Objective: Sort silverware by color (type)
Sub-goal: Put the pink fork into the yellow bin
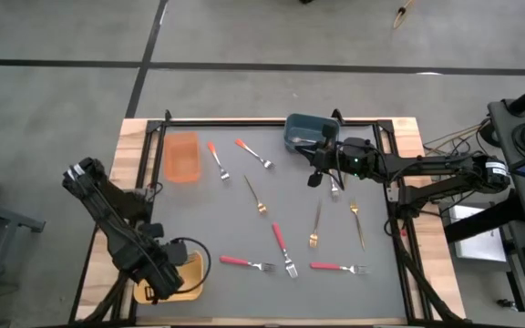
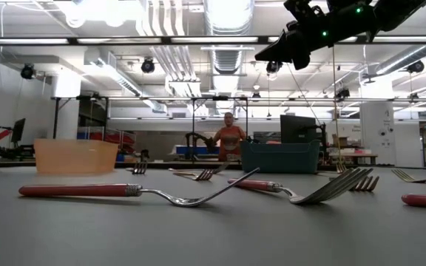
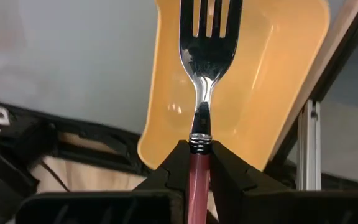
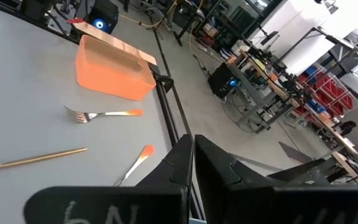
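High view showed the left gripper [image 1: 167,278] at the near left corner of the table, over the yellow bin [image 1: 190,278], and the left wrist view made its grip plain: the two dark fingers [image 3: 229,177] were clamped on the pink handle of a silver fork [image 3: 205,62], whose tines pointed out over the yellow bin's floor [image 3: 278,74]. The right gripper [image 1: 317,173] hung above the far right part of the grey mat, just beside the blue-grey bin [image 1: 301,128]; its fingers [image 4: 213,158] were pressed together with nothing between them.

Most of the silverware lay loose on the mat. Two orange-handled forks [image 1: 218,160] [image 1: 254,153] lay near the orange bin [image 1: 182,157] at the far left. Thin gold forks [image 1: 255,195] [image 1: 315,224] [image 1: 357,224] were scattered across the middle and right. Three red-handled forks [image 1: 247,263] [image 1: 283,249] [image 1: 340,268] lay along the near edge, well apart from the bins. Another fork [image 1: 334,187] lay just under the right gripper, though I could not tell its handle colour because the arm covered part of it. Something silvery also seemed to rest inside the blue-grey bin, too small to identify.

Low view had a red-handled fork [image 2: 124,191] lying closest to the lens, with a person [image 2: 230,139] standing in the room beyond the table.
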Action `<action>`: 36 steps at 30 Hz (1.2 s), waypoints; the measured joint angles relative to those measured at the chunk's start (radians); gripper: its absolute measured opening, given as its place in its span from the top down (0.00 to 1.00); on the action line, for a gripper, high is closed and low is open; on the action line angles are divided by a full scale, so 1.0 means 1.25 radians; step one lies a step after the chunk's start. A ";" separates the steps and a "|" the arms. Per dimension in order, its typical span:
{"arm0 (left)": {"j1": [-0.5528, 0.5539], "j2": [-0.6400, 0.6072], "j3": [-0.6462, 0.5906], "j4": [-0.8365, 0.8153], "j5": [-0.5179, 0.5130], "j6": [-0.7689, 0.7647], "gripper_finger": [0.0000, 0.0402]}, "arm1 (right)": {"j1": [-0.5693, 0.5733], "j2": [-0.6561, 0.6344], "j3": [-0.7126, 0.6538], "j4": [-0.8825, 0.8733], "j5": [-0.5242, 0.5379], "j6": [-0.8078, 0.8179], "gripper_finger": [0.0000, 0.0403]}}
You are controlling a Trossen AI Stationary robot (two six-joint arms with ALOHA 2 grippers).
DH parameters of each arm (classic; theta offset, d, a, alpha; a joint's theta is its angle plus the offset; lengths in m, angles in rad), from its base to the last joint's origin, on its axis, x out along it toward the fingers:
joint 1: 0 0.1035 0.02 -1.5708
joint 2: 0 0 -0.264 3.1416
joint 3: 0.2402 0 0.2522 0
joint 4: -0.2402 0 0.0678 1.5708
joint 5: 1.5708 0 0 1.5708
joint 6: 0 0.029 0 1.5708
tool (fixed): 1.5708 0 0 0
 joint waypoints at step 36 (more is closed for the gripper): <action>0.000 0.002 -0.205 0.204 0.094 0.022 0.94 | 0.000 0.000 0.000 0.000 0.000 0.012 0.98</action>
